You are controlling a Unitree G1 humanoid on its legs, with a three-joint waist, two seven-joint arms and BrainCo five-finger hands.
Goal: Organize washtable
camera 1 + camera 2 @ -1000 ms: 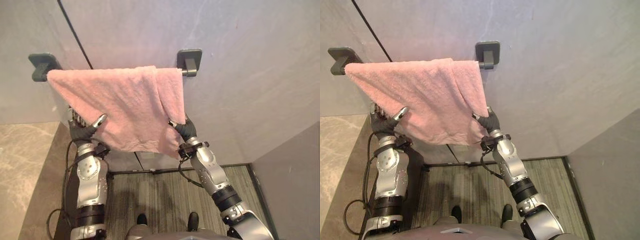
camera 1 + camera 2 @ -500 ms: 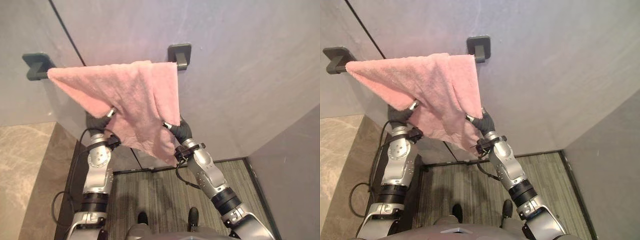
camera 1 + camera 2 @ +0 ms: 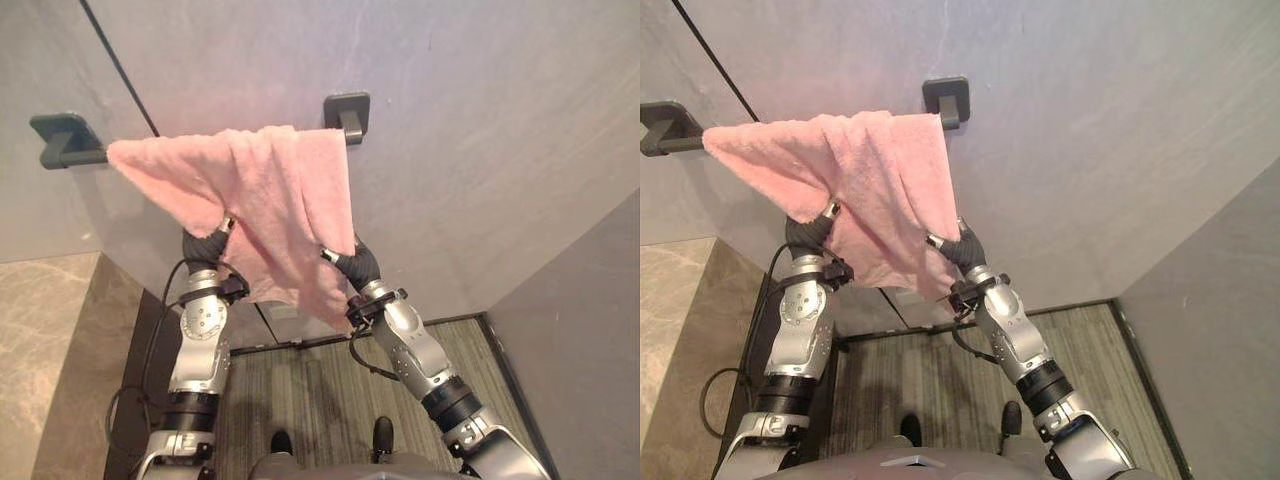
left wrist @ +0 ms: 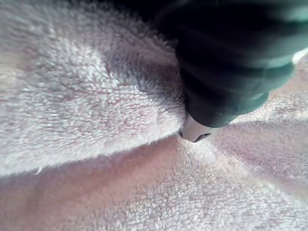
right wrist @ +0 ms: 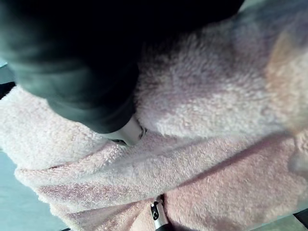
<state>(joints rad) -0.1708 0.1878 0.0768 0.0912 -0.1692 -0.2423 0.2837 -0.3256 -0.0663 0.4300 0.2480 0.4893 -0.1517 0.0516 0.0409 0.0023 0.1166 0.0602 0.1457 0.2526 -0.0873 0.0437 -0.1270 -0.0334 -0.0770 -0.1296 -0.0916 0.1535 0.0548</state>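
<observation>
Towel (image 3: 275, 200), pink, hangs over the wall rail (image 3: 75, 156), bunched toward the right bracket (image 3: 347, 105), where a second ago it lay spread almost from bracket to bracket. The left hand (image 3: 203, 243) has swung in toward the right hand (image 3: 352, 262), drawing its lower corner with it; each hand pinches the cloth under its thumb. I judge the towel is being tugged straight, but it hangs crooked, so the tidying is not yet finished
</observation>
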